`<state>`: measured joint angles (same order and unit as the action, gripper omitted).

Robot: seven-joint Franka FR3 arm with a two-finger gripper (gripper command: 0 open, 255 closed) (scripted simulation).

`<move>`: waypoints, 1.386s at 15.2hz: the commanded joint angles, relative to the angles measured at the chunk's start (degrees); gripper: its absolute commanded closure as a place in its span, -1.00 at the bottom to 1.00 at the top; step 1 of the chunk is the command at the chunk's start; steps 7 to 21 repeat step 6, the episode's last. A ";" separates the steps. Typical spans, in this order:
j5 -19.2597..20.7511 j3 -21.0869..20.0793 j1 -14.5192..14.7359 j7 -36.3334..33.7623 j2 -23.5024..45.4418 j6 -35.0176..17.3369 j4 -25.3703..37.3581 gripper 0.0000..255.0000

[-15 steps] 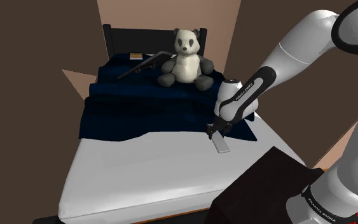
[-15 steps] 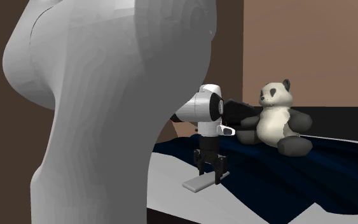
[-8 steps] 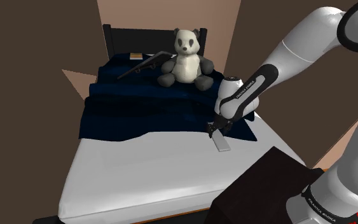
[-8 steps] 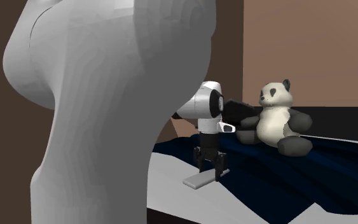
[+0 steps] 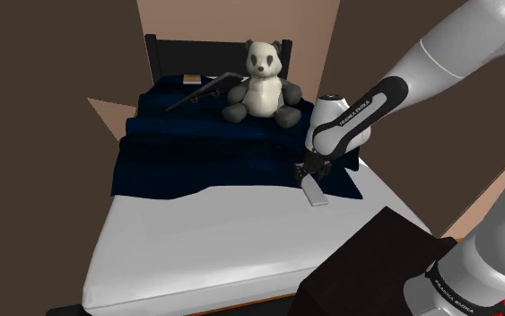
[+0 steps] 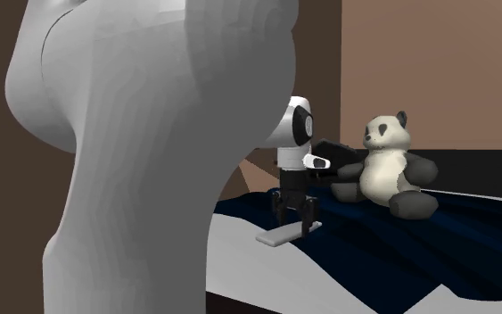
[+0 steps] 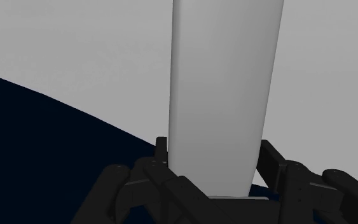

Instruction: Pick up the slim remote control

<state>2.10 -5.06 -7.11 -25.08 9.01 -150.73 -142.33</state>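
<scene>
Lifted since a second ago: the gripper point(image 5: 310, 176) point(image 6: 293, 223) point(image 7: 213, 153) has come up off the bed, and the slim remote control point(image 5: 315, 194) point(image 6: 278, 237) point(image 7: 225, 83) has come up with it. The wrist view shows both black fingers point(image 7: 269, 160) pressed against the sides of the pale grey remote, clamping it at one end. The rest of the slab runs out ahead of the hand. In the second exterior view it hangs roughly level, just above the bedding, pointing toward that view's left.

Directly beneath lies the edge where the dark blue blanket point(image 5: 196, 153) point(image 7: 37, 146) meets the white sheet point(image 5: 205, 242) point(image 7: 323, 76). A panda toy point(image 5: 261, 83) point(image 6: 384, 165) sits on the blanket near the dark headboard point(image 5: 162, 47), well apart from the hand. Beside it leans a thin flat grey thing point(image 5: 207, 90) that I cannot identify.

A wide stretch of sheet spreads toward the shoulder view's left and down to the bed's near edge point(image 5: 187, 298). The dark stand point(image 5: 376, 269) crowds the bed's side at the shoulder view's lower right. In the second exterior view a large white link of the arm point(image 6: 151, 152) blocks that view's left half.

Brown walls point(image 5: 53, 54) point(image 6: 436, 62) close in around the bed.
</scene>
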 commanded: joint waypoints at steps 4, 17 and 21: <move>-0.78 -0.22 -0.13 0.60 -3.73 3.88 0.16 1.00; -0.80 -0.22 -0.13 0.61 -3.84 4.00 0.16 1.00; -0.80 -0.22 -0.13 0.61 -3.84 4.00 0.16 1.00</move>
